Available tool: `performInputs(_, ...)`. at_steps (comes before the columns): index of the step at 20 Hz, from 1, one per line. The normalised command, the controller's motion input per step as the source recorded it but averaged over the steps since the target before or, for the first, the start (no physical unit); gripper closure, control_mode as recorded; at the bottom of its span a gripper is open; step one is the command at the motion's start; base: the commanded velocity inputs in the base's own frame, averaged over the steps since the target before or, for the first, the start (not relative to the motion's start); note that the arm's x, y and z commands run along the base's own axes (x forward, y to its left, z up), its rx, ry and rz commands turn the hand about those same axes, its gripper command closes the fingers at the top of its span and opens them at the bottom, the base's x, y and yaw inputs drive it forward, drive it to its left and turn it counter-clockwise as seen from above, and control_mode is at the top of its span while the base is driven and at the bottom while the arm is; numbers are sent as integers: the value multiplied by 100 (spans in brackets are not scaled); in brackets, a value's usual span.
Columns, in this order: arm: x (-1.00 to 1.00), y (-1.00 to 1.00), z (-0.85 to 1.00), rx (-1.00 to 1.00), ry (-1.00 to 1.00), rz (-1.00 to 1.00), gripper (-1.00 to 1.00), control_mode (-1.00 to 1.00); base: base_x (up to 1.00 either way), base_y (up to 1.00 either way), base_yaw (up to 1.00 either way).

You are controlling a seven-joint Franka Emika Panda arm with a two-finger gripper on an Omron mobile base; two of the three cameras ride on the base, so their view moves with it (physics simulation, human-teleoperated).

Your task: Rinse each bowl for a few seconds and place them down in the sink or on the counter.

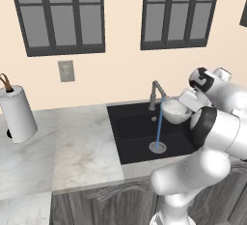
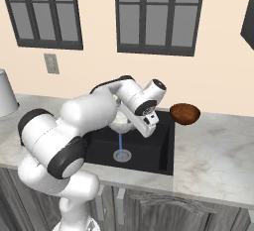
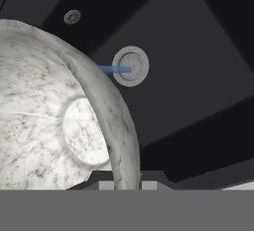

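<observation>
Slippage as the main worry. Gripper [image 3: 127, 184] clamped on the thin rim of a white marbled bowl [image 1: 174, 110], fingers pinching wall only, nothing under the base. Hangs right of centre in the left base view, over the black sink [image 1: 130, 137], just beside the tap [image 1: 155, 91] and tilted. Wet glaze plus a one-edge pinch: could swing or drop into the basin on any quick wrist turn.

Second hazard, a poor rinse. Blue stream [image 1: 158, 127] running from the spout down to the drain [image 1: 157, 147], and in the left base view passing along the bowl's left edge rather than clearly into it. Cannot tell whether water actually lands inside. If not, seconds spent here count for nothing.

Third, contact with the tap. Spout end at the upper left of the hand view, close to the rim; lifting or rolling toward it may knock the bowl loose.

Fourth, the brown bowl [image 2: 185, 113], right of centre in the right base view, resting on the counter [image 2: 218, 150] at the sink's far right corner, near the forearm. Wide swing on the way out could clip it.

Lastly, setting down: releasing from height onto the hard basin risks a bounce or a roll, so better low and level before opening.
</observation>
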Motion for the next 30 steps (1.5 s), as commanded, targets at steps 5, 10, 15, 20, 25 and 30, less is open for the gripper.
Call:
performInputs(5, 38, 0, -15, 3, 1, 1, 100, -100, 0, 0, 0)
performInputs(10, 37, 0, -19, 3, 2, 1, 100, -100, 0, 0, 0)
performInputs(15, 33, 0, -15, 3, 1, 1, 100, -100, 0, 0, 0)
performInputs(20, 3, -14, 1, 0, 0, 2, 100, -100, 0, 0, 0)
performInputs(25, 0, -13, 4, 0, -1, 2, 100, -100, 0, 0, 0)
performInputs(30, 0, -15, 0, 0, -1, 2, 100, -100, 0, 0, 0)
